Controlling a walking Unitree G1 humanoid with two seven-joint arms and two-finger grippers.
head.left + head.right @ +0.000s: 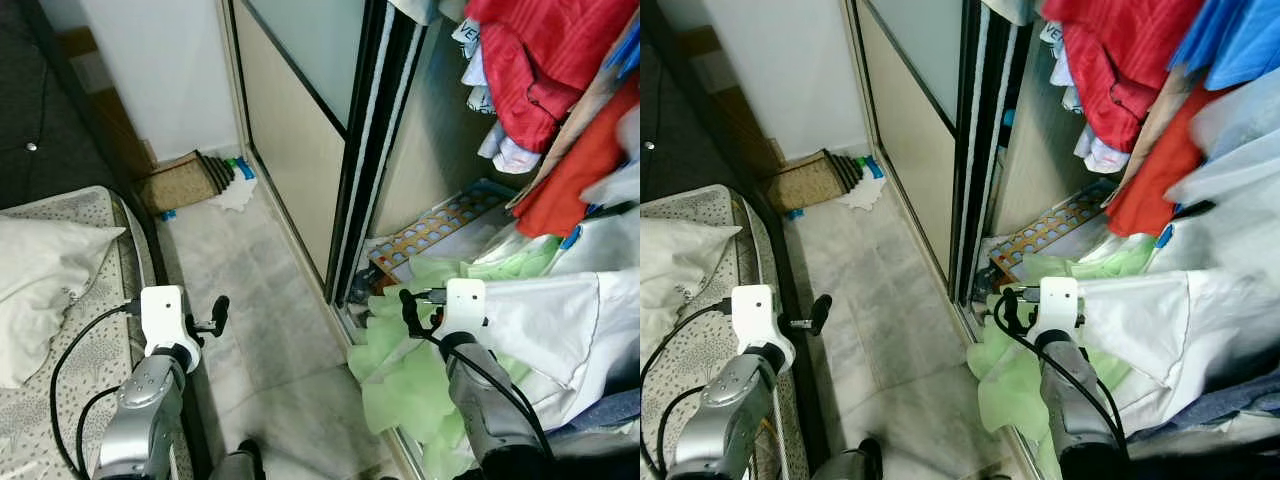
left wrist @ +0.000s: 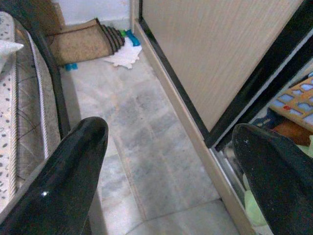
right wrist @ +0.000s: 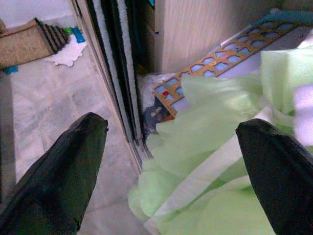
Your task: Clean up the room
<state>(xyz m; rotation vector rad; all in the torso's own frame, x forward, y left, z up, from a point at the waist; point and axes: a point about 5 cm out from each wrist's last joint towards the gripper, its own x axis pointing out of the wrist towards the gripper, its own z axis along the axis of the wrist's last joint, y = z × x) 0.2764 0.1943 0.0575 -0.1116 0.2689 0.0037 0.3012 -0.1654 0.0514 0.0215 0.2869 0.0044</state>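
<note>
At the foot of the open wardrobe [image 1: 300,120], on the right, a pale green cloth [image 1: 410,360] spilled from the wardrobe floor over the door track onto the marble floor [image 1: 270,320]. The right claw [image 1: 408,305] hung just above the cloth's near-left edge, its fingers [image 3: 63,181] spread wide with nothing between them. The left claw [image 1: 218,315] was held over the floor beside the bed [image 1: 80,380], its fingers likewise apart and empty. A white pillow [image 1: 40,280] lay on the bed. Far along the wall, a rolled mat [image 1: 185,180] and a crumpled white rag [image 1: 235,195] sat on the floor. Red clothes [image 1: 540,70] hung above.
</note>
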